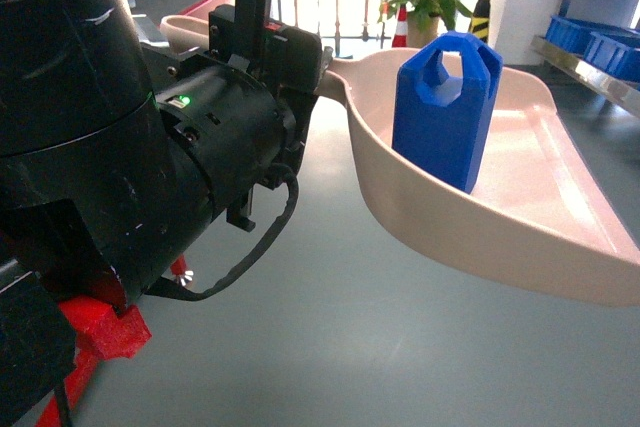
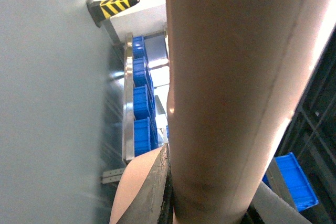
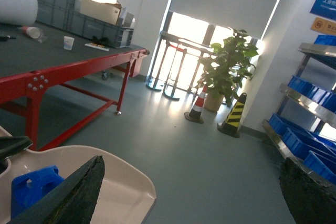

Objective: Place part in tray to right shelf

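The pale pinkish-beige tray [image 1: 540,217] hangs in the air over the grey floor. My left gripper [image 1: 322,65] is shut on its long handle [image 2: 231,77], with a dark finger [image 2: 152,192] pressed against each side. The bright-blue part [image 1: 445,112] stands upright inside the tray, near the handle end. In the right wrist view the tray [image 3: 118,187] and the part [image 3: 29,190] sit at the lower left. My right gripper [image 3: 191,163] is open and holds nothing. The steel right shelf [image 1: 590,67] stands at the far right, apart from the tray.
Blue bins [image 3: 307,150] fill the shelf's lower levels. A red-framed table [image 3: 63,72] stands to the left, with a potted plant [image 3: 226,72] and striped cones [image 3: 233,116] by the window. My left arm's black body [image 1: 90,127] blocks the head view's left side.
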You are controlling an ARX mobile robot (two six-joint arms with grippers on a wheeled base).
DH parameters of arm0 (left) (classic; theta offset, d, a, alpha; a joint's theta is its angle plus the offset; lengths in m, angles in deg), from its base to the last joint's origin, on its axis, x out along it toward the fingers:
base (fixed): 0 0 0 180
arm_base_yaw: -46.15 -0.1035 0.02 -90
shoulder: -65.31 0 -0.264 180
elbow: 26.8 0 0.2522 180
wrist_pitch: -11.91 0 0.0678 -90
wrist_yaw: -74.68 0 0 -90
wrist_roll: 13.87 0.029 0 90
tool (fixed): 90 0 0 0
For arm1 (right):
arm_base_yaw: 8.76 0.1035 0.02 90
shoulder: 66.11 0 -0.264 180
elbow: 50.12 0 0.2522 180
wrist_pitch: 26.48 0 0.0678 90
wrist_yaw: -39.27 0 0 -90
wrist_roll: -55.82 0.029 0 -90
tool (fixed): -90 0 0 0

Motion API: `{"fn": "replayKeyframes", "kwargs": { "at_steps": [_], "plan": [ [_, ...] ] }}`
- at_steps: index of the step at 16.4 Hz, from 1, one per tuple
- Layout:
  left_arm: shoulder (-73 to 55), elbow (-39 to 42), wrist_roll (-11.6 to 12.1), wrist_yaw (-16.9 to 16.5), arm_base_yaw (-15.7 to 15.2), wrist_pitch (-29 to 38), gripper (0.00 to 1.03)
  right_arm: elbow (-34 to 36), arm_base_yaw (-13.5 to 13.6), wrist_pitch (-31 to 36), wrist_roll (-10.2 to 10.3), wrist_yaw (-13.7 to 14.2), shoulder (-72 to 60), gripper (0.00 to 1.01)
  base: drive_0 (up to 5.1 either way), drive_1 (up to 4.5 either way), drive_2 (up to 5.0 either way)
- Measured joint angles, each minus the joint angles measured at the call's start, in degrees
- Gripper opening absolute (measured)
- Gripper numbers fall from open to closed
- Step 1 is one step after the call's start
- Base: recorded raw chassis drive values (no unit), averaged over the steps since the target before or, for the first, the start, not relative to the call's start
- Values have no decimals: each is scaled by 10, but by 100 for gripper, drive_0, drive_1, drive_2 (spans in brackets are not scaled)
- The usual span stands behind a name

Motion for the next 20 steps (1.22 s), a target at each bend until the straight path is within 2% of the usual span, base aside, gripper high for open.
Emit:
{"fn": "replayKeyframes", "kwargs": {
  "at_steps": [20],
  "plan": [
    [0,0,0,0,0,0,18,0,0,-3,0,0,-1,98,5,435,-425]
  ]
}}
